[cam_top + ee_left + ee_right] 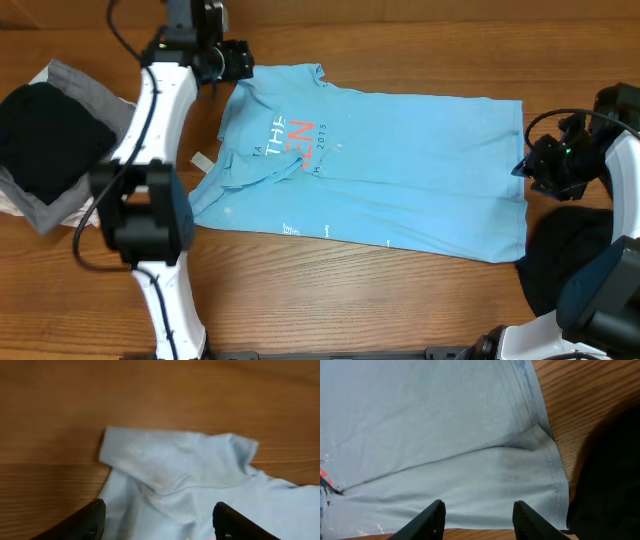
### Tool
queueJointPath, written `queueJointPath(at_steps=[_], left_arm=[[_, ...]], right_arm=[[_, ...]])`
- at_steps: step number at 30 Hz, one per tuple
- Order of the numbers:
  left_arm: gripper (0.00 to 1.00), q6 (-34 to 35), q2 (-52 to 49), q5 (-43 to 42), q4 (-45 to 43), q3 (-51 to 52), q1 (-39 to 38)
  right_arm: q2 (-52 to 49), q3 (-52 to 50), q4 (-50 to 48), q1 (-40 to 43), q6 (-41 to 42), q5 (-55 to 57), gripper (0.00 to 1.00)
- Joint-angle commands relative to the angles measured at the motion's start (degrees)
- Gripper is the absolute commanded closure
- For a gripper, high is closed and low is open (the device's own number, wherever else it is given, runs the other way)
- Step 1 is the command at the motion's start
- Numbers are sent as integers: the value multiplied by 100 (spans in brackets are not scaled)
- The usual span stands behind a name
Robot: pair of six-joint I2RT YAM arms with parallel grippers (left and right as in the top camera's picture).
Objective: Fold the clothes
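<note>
Closest to the lens in the left wrist view, the two dark fingers of the left pincer [157, 520] stand apart with nothing between them, poised above the light blue short-sleeved T-shirt with white and red-orange lettering [400, 170]. One sleeve lies just ahead of that pincer, its cuff pointing away onto the bare wooden table [350, 300]. The right pincer [479, 520] is likewise spread and empty, over the hem end, where a crease runs across the cloth. Whether either pincer touches the fabric I cannot tell.

The shirt lies mostly flat, its long axis running across the table from one arm to the other: collar and sleeves at the left arm's end, hem at the right's. Each arm is nearer its own end, so a fold would probably begin with the left pincer dropping onto the sleeve.

Count: one blue shirt; two black heaps, a black garment [45, 130] on a grey cloth [75, 80] at far left and a dark heap [565, 255] beside the hem; one small white tag [203, 160].
</note>
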State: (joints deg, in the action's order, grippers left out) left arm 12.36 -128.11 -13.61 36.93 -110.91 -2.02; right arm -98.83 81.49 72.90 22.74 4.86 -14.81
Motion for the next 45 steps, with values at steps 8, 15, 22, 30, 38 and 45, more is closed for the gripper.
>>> queueJointPath(at_steps=[8, 15, 22, 30, 38, 45], left_arm=[[32, 1517, -852, -743, -1344, -105, 179], [33, 1790, -992, -509, -1268, -103, 184], [32, 2326, -1005, 330, -981, -103, 190], [36, 2413, -1025, 511, -1259, -101, 184], [41, 2796, -1300, 345, -1523, -101, 177], [64, 2800, -1375, 81, -1838, -101, 177]], right_arm=[[131, 122, 7, -17, -48, -24, 53], [131, 107, -42, -17, -46, 22, 53], [131, 107, -44, -17, -44, 79, 52], [131, 107, -33, -17, -44, 79, 53], [131, 107, -2, -17, -44, 79, 53], [131, 107, 20, -17, -44, 79, 53]])
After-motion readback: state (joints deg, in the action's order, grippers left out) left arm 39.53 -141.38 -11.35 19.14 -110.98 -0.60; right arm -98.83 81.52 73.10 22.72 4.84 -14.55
